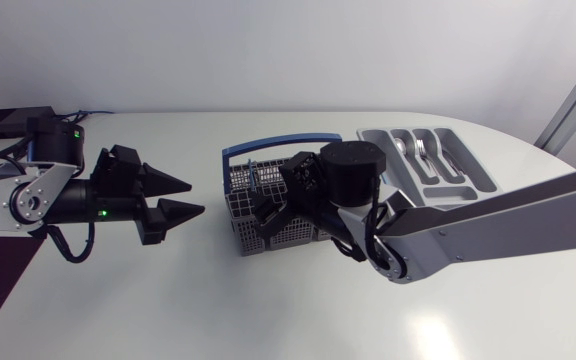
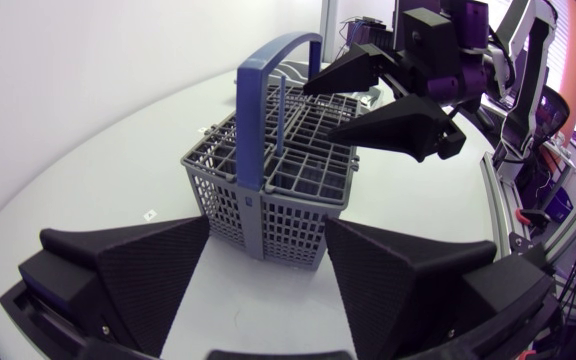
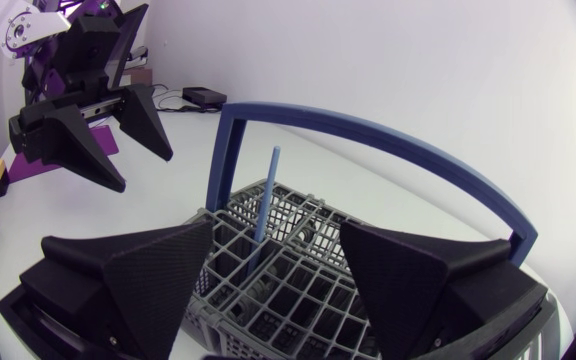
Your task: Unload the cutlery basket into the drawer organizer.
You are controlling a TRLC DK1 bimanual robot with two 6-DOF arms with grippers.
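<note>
Unloading appears partly done: cutlery lies in the drawer organizer at the table's far right edge, a blue-handled utensil stands in the mid-table cutlery basket beneath the wide, empty right gripper; left gripper likewise wide.

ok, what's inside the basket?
One blue utensil handle stands upright in a cell of the basket, by its carrying handle. Its lower end is hidden by the grid. The right arm covers some cells from above; the others look empty.
</note>
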